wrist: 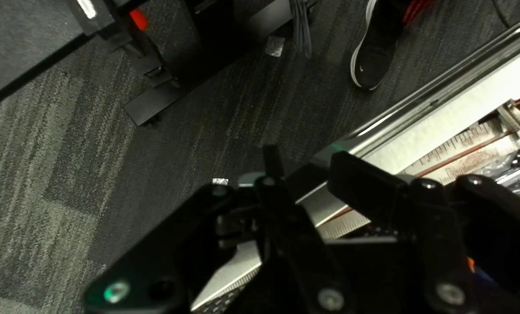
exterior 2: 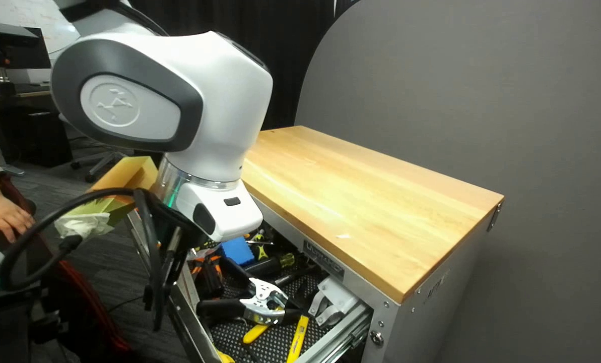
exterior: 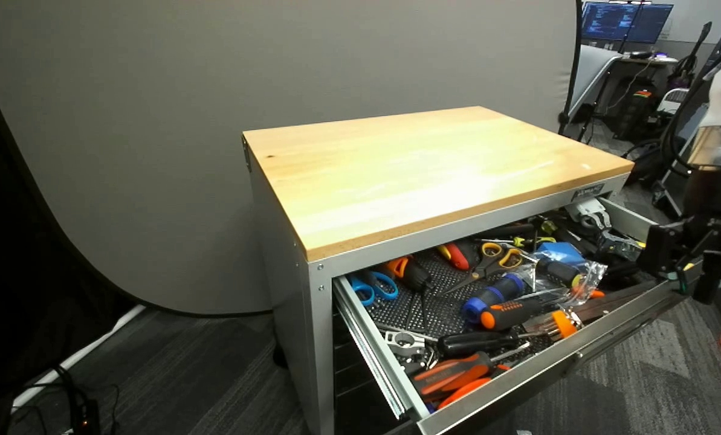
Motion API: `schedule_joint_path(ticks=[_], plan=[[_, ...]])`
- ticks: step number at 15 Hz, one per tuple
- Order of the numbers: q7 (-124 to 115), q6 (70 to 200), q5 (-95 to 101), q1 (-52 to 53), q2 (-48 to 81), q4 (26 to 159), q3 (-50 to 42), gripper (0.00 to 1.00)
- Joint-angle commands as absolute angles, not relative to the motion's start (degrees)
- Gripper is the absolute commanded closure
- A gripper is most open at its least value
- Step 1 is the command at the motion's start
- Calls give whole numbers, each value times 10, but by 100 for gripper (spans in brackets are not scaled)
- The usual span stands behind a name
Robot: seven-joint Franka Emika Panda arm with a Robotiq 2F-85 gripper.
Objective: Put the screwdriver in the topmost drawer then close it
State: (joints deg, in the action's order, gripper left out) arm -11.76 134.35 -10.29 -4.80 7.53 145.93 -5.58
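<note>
The topmost drawer (exterior: 517, 379) stands pulled out from the cabinet (exterior: 284, 290), taking up the lower right of the frame in an exterior view. A black textured liner (exterior: 448, 317) shows between the tools inside.

The screwdriver (exterior: 556, 272), black with a yellow end, is in the drawer, right of centre in that view, beside the folds of a clear bag (exterior: 591, 278); whether it lies in the bag or on it, I cannot tell. A blue block (exterior: 559, 252) sits just above it in the frame. Further left are yellow-handled scissors (exterior: 486, 266) and a blue-handled tool (exterior: 494, 296), with blue scissors (exterior: 372, 289) in the far left corner. Near the bottom lies an orange-and-black handle (exterior: 451, 374).

At the lower middle of an exterior view, the drawer also holds a clamp (exterior 2: 265, 302) with black grips, on its side. In the wrist view, a ruler (wrist: 460, 148) lies along the inside of the front wall, right of centre.

The gripper (wrist: 305, 165), mid-frame there, has its jaws spread, with the drawer's front rim passing between them; whether either finger touches it, I cannot tell.
</note>
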Motion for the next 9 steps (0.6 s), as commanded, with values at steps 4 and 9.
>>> schedule_joint_path(ticks=[4,9], plan=[[-103,1404,-138,-48,105,1457,-47,97],[-94,1447,-166,-51,108,1464,-42,91]])
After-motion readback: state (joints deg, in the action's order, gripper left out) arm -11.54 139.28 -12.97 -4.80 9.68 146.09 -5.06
